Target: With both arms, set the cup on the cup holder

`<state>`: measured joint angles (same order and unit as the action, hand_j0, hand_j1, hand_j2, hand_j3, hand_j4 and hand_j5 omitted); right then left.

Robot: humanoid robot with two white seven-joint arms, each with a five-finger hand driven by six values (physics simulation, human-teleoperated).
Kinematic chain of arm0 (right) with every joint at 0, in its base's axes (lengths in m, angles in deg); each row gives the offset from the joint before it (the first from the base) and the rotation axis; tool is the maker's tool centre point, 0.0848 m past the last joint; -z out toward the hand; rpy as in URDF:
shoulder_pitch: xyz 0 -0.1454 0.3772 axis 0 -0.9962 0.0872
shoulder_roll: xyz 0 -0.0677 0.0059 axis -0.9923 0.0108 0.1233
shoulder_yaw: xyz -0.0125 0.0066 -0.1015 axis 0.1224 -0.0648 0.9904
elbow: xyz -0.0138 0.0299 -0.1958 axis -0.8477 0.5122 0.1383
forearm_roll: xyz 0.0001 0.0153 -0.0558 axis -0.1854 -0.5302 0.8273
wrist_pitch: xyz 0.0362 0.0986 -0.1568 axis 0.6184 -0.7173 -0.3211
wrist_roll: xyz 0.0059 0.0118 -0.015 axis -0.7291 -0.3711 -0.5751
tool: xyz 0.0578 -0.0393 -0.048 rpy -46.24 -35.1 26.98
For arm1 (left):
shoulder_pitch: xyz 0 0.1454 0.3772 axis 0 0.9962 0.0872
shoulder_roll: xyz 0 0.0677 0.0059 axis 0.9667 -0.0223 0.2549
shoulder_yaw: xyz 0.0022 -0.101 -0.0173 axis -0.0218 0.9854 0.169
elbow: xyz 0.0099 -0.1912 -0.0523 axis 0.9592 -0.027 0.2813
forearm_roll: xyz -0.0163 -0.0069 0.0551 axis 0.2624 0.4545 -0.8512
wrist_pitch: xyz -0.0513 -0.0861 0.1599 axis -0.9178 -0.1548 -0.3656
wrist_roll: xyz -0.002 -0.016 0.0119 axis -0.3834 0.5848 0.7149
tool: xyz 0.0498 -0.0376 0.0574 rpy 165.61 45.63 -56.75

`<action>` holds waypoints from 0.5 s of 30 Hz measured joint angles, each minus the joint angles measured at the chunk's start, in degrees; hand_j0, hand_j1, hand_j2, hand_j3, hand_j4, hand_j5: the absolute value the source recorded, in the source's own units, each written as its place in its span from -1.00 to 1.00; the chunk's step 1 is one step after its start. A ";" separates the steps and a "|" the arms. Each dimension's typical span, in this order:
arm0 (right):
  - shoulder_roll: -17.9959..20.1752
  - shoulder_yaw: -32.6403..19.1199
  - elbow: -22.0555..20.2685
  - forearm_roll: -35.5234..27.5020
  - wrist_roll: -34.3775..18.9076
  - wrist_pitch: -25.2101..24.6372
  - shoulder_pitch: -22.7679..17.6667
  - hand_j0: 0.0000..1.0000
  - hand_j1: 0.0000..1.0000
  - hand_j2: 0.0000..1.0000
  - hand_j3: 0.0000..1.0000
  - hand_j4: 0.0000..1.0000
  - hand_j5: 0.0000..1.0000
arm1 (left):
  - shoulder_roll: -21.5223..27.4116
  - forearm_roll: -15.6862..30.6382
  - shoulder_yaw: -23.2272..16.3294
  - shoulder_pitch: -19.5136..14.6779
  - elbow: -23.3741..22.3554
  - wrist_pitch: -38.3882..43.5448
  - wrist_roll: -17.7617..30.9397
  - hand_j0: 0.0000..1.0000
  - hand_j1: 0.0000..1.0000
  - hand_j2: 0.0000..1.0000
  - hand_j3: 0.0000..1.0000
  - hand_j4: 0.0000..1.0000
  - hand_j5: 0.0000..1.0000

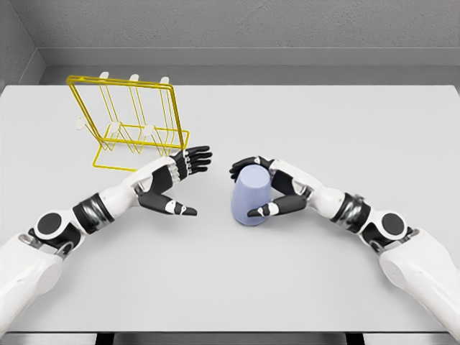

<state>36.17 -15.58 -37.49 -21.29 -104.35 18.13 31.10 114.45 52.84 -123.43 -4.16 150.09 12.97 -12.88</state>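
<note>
1 cup (251,200) — 1 cup holder (134,123) — 2 hands — 1 table (323,129).

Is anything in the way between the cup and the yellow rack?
Yes, the left hand. It is open and sits between the cup and the yellow rack. The right hand already holds the cup. No other thing shows on the table between them.
</note>
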 measured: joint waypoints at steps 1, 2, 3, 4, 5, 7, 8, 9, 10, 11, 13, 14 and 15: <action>-0.05 0.15 0.13 0.01 0.00 0.00 0.18 0.50 0.50 0.50 0.50 0.50 0.50 | -0.11 -0.02 0.13 0.09 -0.11 0.01 0.00 1.00 1.00 1.00 1.00 1.00 1.00; -0.09 0.26 0.23 0.03 0.00 0.00 0.18 0.52 0.52 0.52 0.52 0.52 0.52 | -0.18 -0.03 0.23 0.18 -0.20 0.01 0.00 1.00 1.00 1.00 1.00 1.00 1.00; -0.12 0.33 0.32 0.04 0.00 0.00 0.26 0.52 0.52 0.52 0.52 0.52 0.52 | -0.24 -0.03 0.29 0.18 -0.25 0.00 0.00 1.00 1.00 1.00 1.00 1.00 1.00; -0.14 0.39 0.40 0.06 0.00 0.00 0.26 0.53 0.53 0.53 0.53 0.53 0.53 | -0.27 -0.04 0.34 0.26 -0.30 0.00 0.00 1.00 1.00 1.00 1.00 1.00 1.00; -0.15 0.43 0.45 0.08 0.00 0.00 0.26 0.57 0.57 0.57 0.57 0.57 0.57 | -0.30 -0.04 0.38 0.26 -0.32 0.00 0.00 1.00 1.00 1.00 1.00 1.00 1.00; -0.17 0.48 0.52 0.21 0.00 -0.01 0.35 0.70 0.70 0.70 0.70 0.70 0.70 | -0.34 -0.05 0.42 0.61 -0.36 -0.01 0.00 1.00 1.00 1.00 1.00 1.00 1.00; -0.17 0.49 0.58 0.48 0.00 -0.01 0.44 0.76 0.76 0.76 0.76 0.76 0.76 | -0.35 -0.05 0.43 0.62 -0.37 -0.01 0.00 1.00 1.00 1.00 1.00 1.00 1.00; -0.18 0.50 0.69 0.70 0.00 -0.02 0.53 0.80 0.80 0.80 0.80 0.80 0.80 | -0.36 -0.05 0.44 0.62 -0.38 -0.01 0.00 1.00 1.00 1.00 1.00 1.00 1.00; -0.18 0.51 0.79 0.88 0.00 -0.04 0.53 0.83 0.83 0.83 0.83 0.83 0.83 | -0.40 -0.06 0.45 0.97 -0.39 -0.01 0.00 1.00 1.00 1.00 1.00 1.00 1.00; -0.18 0.51 0.85 1.00 0.00 -0.06 0.62 0.88 0.88 0.88 0.88 0.88 0.88 | -0.47 -0.06 0.45 1.05 -0.39 -0.01 -0.01 1.00 1.00 1.00 1.00 1.00 1.00; -0.18 0.52 0.95 1.18 0.00 -0.13 0.70 0.91 0.91 0.91 0.91 0.91 0.91 | -0.71 -0.29 0.46 1.05 -0.40 -0.01 -0.03 1.00 1.00 1.00 1.00 1.00 1.00; -0.20 0.51 1.02 1.31 0.00 -0.41 0.97 0.99 0.99 0.99 0.99 0.99 0.99 | -0.85 -0.97 0.63 1.84 -0.39 0.00 -0.05 1.00 1.00 1.00 1.00 1.00 1.00; -0.22 0.51 1.06 1.69 -0.02 -0.65 0.97 1.00 1.00 1.00 1.00 1.00 1.00 | -1.11 -1.83 1.20 2.64 -0.32 0.00 -0.06 1.00 1.00 1.00 1.00 1.00 1.00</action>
<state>35.95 -15.07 -36.42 -19.61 -104.37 17.48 32.07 113.34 51.01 -122.23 -1.52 149.78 12.97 -12.93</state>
